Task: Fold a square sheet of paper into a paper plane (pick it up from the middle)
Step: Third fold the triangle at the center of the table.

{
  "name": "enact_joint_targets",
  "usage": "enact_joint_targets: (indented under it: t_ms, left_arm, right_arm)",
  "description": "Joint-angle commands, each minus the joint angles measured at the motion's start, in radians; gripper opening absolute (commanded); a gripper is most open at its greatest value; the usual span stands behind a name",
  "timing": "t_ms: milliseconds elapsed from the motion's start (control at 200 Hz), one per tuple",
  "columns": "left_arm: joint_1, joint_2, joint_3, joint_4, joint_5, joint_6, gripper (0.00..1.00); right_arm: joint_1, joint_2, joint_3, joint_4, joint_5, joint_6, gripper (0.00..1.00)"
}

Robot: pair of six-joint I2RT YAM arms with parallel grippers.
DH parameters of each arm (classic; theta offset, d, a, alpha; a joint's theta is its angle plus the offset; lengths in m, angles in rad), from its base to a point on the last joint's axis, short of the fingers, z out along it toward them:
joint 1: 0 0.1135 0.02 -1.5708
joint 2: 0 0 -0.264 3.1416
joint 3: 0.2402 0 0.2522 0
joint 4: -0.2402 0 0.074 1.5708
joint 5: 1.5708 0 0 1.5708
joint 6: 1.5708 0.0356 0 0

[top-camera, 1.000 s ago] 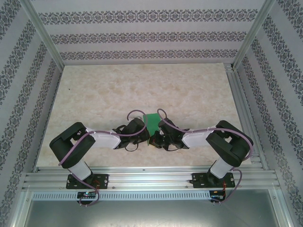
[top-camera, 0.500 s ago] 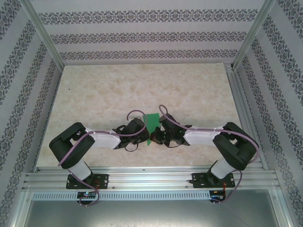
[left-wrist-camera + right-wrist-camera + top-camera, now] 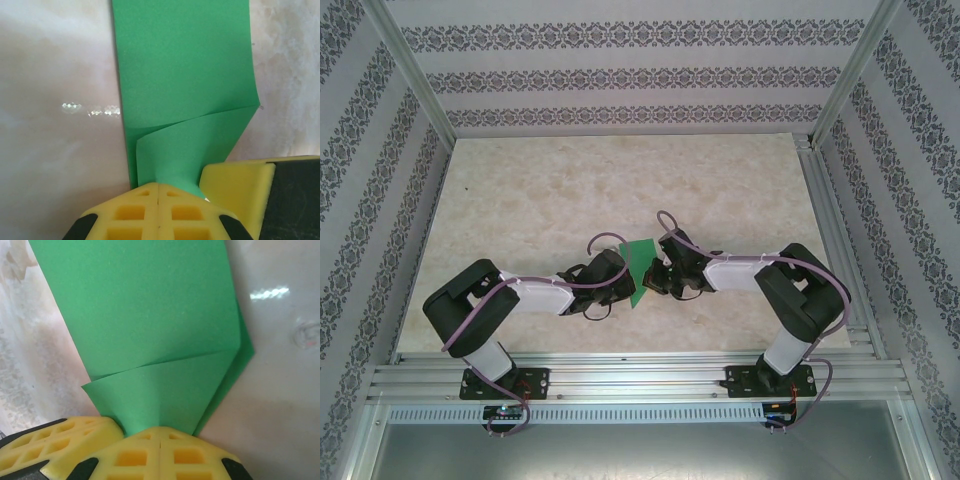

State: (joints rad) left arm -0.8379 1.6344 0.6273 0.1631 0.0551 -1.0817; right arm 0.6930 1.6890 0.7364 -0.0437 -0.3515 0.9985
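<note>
Between the two grippers, which are meeting tip to tip over a pale marbled table, a bright green sheet of paper is being held. The left gripper is pinching its edge with yellow fingers pressed together; the right gripper is sliding shut over the folded paper just beside it, pressing it. Ahead of both fingertips the paper is spreading outward, with one flap lying folded across the main layer.

High overhead view from behind, facing down onto table, both wrist views close, sharing green paper
</note>
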Motion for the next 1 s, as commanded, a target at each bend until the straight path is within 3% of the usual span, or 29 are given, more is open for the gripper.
enact_joint_targets:
  t_ms: [0,180,575,819,994]
  left_arm:
    - [0.002,-0.016,0.008,-0.051,0.0,0.03,0.0]
    - [0.002,-0.004,0.021,-0.063,0.005,0.042,0.0]
    - [0.002,-0.008,0.022,-0.077,-0.001,0.049,0.0]
    - [0.002,-0.013,0.023,-0.091,-0.004,0.053,0.0]
    - [0.002,-0.007,0.031,-0.093,-0.001,0.055,0.0]
  right_arm:
    - [-0.01,-0.022,0.031,-0.089,0.024,-0.055,0.0]
    - [-0.038,-0.07,0.082,-0.114,0.009,-0.092,0.01]
    - [-0.094,0.099,0.065,-0.065,-0.011,-0.128,0.0]
    - [-0.125,-0.006,0.117,-0.101,-0.048,-0.144,0.02]
    - [-0.154,0.031,0.142,-0.109,-0.057,-0.171,0.02]
